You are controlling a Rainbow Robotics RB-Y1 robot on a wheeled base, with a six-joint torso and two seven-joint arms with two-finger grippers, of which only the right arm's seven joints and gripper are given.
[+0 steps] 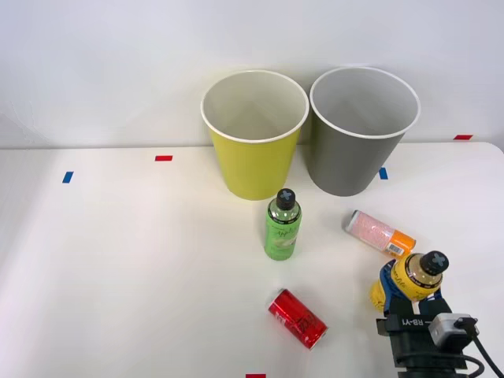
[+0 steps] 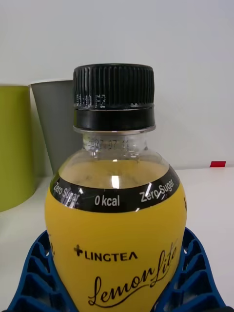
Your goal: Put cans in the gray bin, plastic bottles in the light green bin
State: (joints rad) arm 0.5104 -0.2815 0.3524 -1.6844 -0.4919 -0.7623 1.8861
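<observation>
My right gripper (image 1: 409,290) is shut on the yellow-orange plastic bottle (image 1: 421,272), which is held upright above the table's front right. Its black cap is up, and the blue ribbed fingers (image 2: 34,280) press both sides of the bottle (image 2: 117,219). The green plastic bottle (image 1: 282,228) stands upright mid-table. A red can (image 1: 298,318) lies on its side near the front edge. A pale pink can (image 1: 380,233) with an orange end lies just behind my gripper. At the back stand the light green bin (image 1: 253,161) and, to its right, the gray bin (image 1: 346,161), both open-topped.
Small tape marks dot the white table: red (image 1: 163,158), blue (image 1: 68,177), blue (image 1: 383,173) and red (image 1: 463,137). A white wall rises right behind the bins. In the wrist view the light green bin (image 2: 14,146) and gray bin (image 2: 56,122) show beyond the bottle.
</observation>
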